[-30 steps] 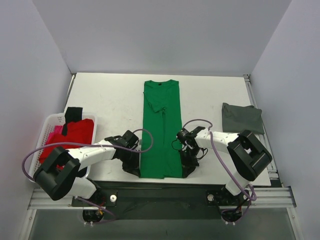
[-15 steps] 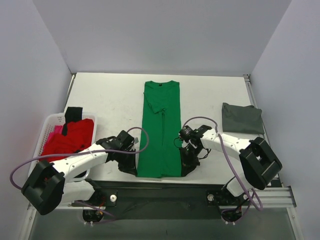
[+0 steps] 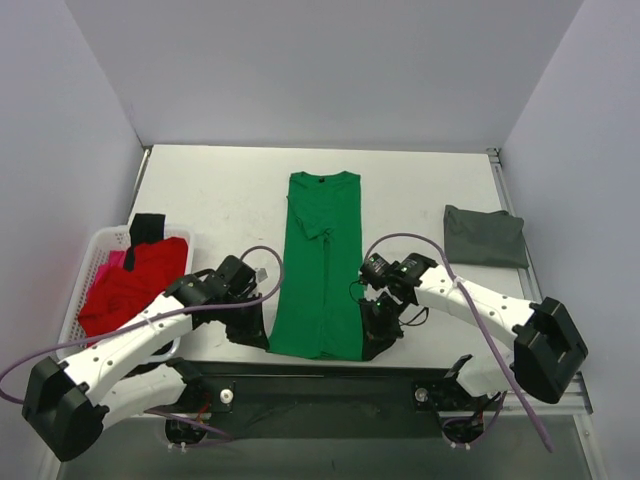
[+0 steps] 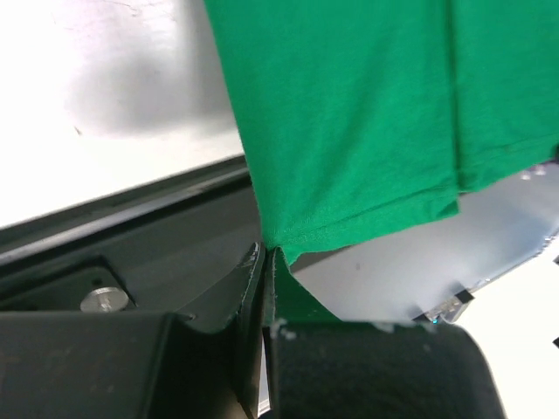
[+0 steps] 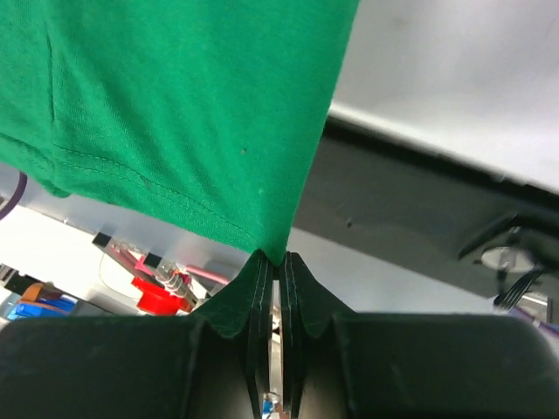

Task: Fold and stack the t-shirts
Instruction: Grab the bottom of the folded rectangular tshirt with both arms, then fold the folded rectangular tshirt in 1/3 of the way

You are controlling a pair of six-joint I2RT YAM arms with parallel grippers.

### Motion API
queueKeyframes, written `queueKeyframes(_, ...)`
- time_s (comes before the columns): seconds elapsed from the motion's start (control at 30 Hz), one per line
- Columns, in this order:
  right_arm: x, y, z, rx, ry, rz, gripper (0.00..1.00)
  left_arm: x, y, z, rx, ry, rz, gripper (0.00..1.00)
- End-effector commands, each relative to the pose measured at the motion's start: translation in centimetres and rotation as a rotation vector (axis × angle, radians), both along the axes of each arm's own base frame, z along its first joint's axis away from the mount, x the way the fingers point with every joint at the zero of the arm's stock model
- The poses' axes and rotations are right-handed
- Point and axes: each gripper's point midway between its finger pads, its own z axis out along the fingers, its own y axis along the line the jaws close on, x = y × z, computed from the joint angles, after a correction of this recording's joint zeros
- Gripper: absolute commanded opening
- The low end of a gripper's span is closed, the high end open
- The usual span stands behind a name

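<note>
A bright green t-shirt [image 3: 322,260], folded into a long narrow strip, lies down the middle of the table with its collar at the far end. My left gripper [image 3: 256,336] is shut on its near left hem corner. My right gripper [image 3: 376,336] is shut on the near right hem corner. In the left wrist view the green cloth [image 4: 349,113] runs into the closed left gripper [image 4: 266,262]. In the right wrist view the green cloth [image 5: 175,105] is pinched in the right gripper [image 5: 278,262]. The hem hangs lifted over the table's near edge. A folded dark grey t-shirt [image 3: 485,237] lies at the right.
A white lattice basket [image 3: 84,275] at the left holds a red t-shirt [image 3: 135,280], a black one [image 3: 147,227] and a bit of pink cloth [image 3: 112,262]. The black rail [image 3: 320,368] of the table's near edge runs just below both grippers.
Both grippers have lifted the green shirt's hem. The whole shirt has slid a little nearer, and both arms' elbows have swung outward.
</note>
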Motion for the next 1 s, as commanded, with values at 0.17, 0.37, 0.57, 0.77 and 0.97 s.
queueKeyframes(0.17, -0.2, -0.2, 5.0, -0.015, -0.035, -0.068, 0.00, 1.2, -0.3, 5.5, -0.034, -0.079, 0.046, 0.00)
queueKeyframes(0.37, 3.1, 0.1, 6.5, -0.040, -0.126, -0.088, 0.00, 4.9, -1.0, 7.1, -0.021, -0.168, 0.045, 0.00)
queueKeyframes(0.57, 7.1, 0.4, 7.0, -0.053, -0.182, -0.101, 0.00, 8.6, -1.3, 7.8, -0.056, -0.213, 0.056, 0.00)
queueKeyframes(0.77, 11.0, 1.0, 7.0, -0.072, -0.209, -0.106, 0.00, 12.6, -2.1, 7.9, -0.122, -0.232, 0.066, 0.00)
queueKeyframes(0.97, 14.3, 1.0, 6.5, -0.090, -0.221, -0.113, 0.00, 16.7, -3.2, 7.0, -0.141, -0.236, 0.056, 0.00)
